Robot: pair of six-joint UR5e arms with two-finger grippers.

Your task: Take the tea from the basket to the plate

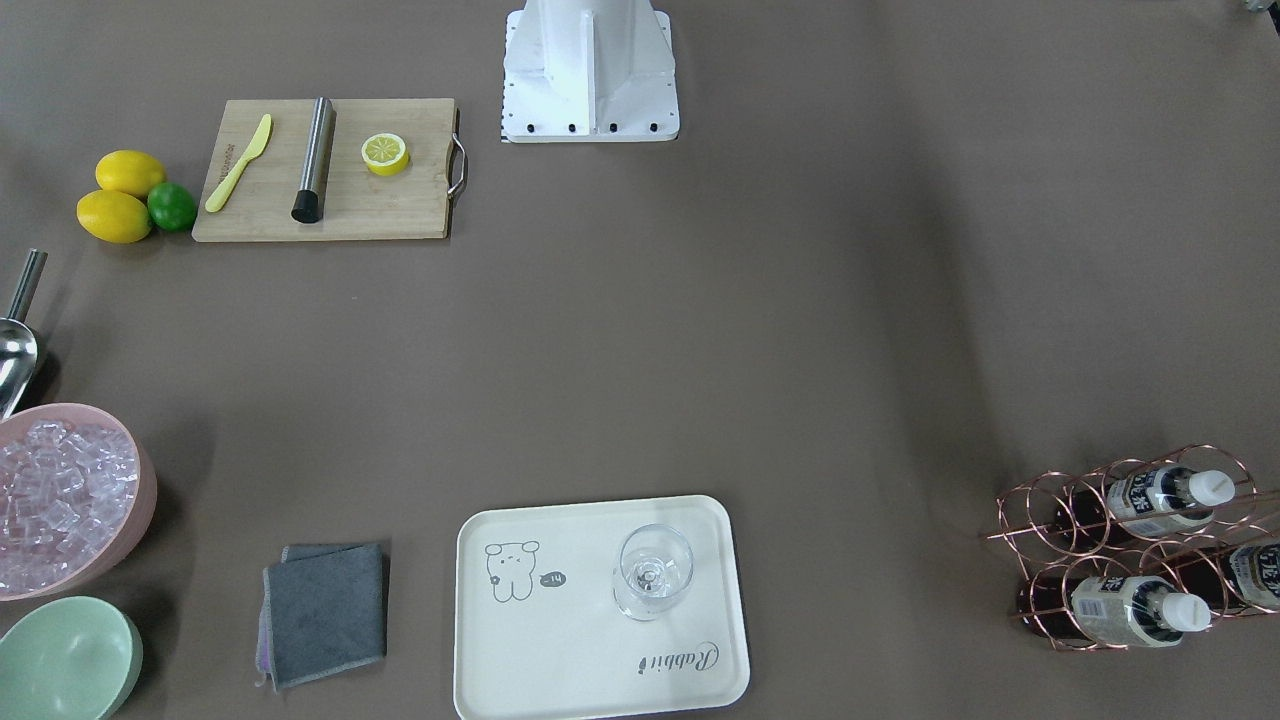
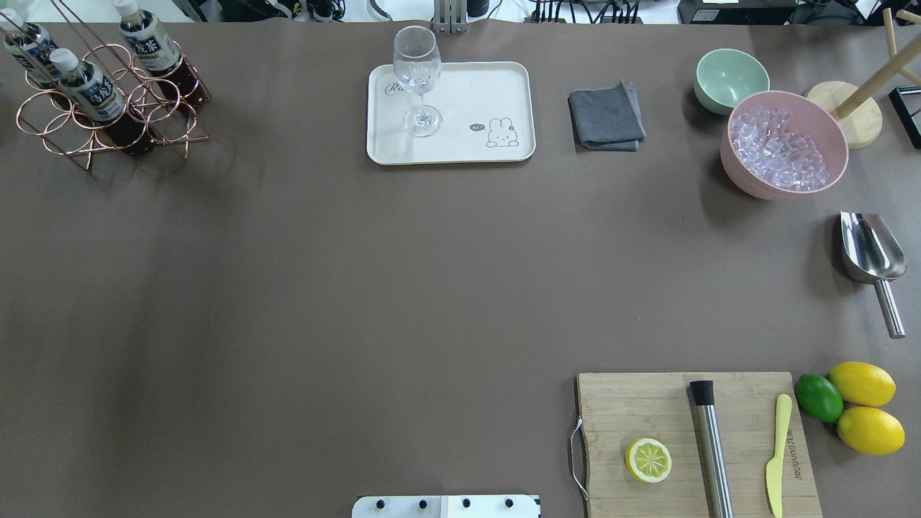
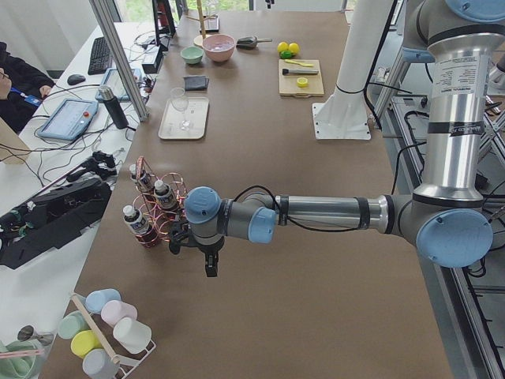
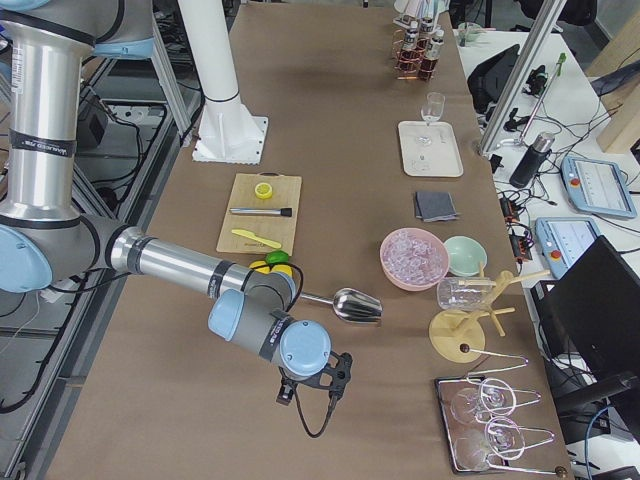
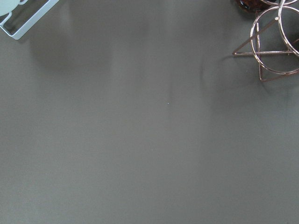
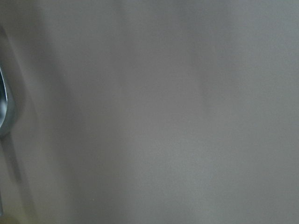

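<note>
step: reach for a tea bottle (image 2: 93, 92) in basket (image 2: 50, 126) | left gripper (image 3: 210, 267) near it; fingers on both arms, open or closed? can't tell | next: grab the neck, lift clear, over to plate (image 2: 468, 93)

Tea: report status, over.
Left gripper near basket, right gripper far off; open or shut, cannot tell. All three tea bottles in basket. Wine glass occupies plate's end.

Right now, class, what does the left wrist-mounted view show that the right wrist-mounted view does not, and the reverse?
Only the left wrist-mounted view shows rings of the rose-gold copper wire basket, at its upper right. Only the right wrist-mounted view shows a blurred sliver of shiny metal at its left edge, likely the steel scoop. Both share the bare brown table covering.
</note>
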